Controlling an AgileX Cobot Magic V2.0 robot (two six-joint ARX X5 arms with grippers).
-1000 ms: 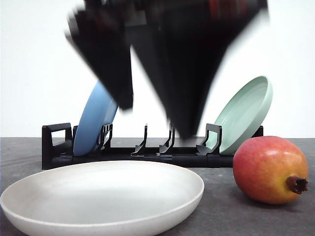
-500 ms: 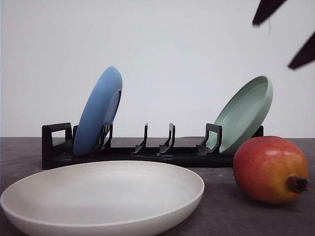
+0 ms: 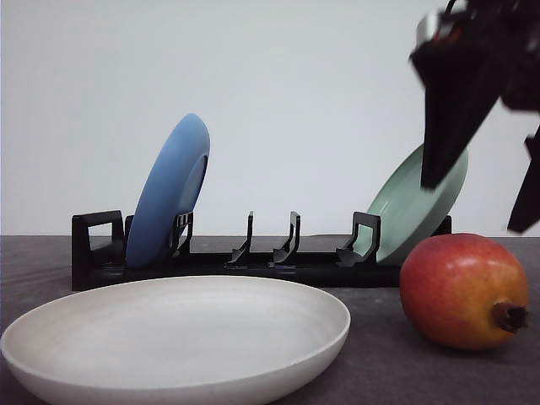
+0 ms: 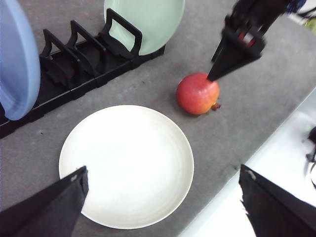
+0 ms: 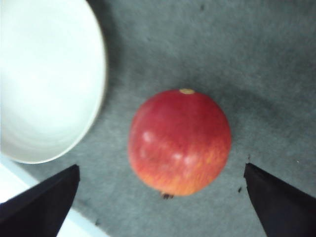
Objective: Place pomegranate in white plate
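Your right gripper [image 3: 481,177] hangs wide open and empty above the pomegranate [image 3: 462,290], which sits on the table beside the white plate [image 3: 169,337]; descend off-centre and the round fruit may roll away.

A dark grey counter [image 4: 148,84] carries the white plate [image 4: 126,165], the pomegranate [image 4: 197,93] just beside it, and a black dish rack [image 4: 74,64] behind.
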